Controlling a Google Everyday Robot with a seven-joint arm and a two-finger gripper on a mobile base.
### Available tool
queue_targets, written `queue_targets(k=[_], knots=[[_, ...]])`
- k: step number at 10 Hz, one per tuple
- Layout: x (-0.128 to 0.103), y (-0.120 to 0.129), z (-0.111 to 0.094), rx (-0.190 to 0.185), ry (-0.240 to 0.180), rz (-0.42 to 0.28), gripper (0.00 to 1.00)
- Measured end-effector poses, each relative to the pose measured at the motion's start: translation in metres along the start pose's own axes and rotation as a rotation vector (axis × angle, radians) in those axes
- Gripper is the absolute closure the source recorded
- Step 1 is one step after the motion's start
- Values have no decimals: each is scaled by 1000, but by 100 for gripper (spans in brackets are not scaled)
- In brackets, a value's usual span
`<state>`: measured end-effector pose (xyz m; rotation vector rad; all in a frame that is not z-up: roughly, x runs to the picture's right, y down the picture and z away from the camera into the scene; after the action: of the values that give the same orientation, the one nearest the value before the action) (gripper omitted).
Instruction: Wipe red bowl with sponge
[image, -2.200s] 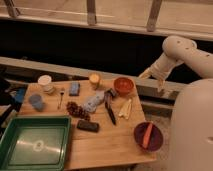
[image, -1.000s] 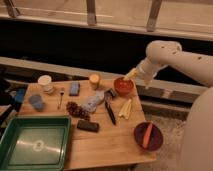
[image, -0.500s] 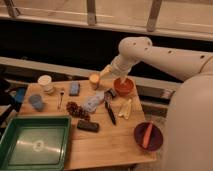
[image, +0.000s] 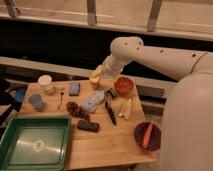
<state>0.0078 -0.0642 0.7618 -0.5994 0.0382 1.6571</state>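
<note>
The red bowl (image: 123, 86) stands upright near the back edge of the wooden table (image: 117, 145), right of centre. A blue rectangular sponge-like pad (image: 74, 88) lies flat to its left. A small yellow object (image: 94, 81) stands between them. My gripper (image: 97, 75) hangs at the end of the white arm, which reaches in from the right. It is high above the yellow object, left of the red bowl and right of the blue pad. It partly hides the yellow object.
A green tray (image: 35, 145) sits at the front left. A white cup (image: 46, 82), blue dish (image: 36, 101), fork (image: 61, 97), dark cluster (image: 77, 110), dark bar (image: 87, 126), pale packet (image: 93, 101), black utensil (image: 109, 107), yellow pieces (image: 125, 107) and purple bowl (image: 147, 135) crowd the table.
The arm has swung left across the back of the table, from right of the red bowl, over it, to above the yellow object. The table's objects have not moved.
</note>
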Motion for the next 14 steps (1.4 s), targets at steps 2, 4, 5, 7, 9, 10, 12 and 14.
queue_targets(k=[2,4,5,7,9,10,12,14], knots=[[-1,-3,-3,16,-16,-4,24],[-9,15,-8,51,-64,-62,24],[-18,31,-10,56,-93,-91,24],[-31,57,-3,58,-118,-144,24],[-40,90,17,49,-115,-195,24],[-43,98,25,49,-111,-211,24],[-50,128,51,48,-87,-282,24],[-52,139,73,37,-52,-313,24]])
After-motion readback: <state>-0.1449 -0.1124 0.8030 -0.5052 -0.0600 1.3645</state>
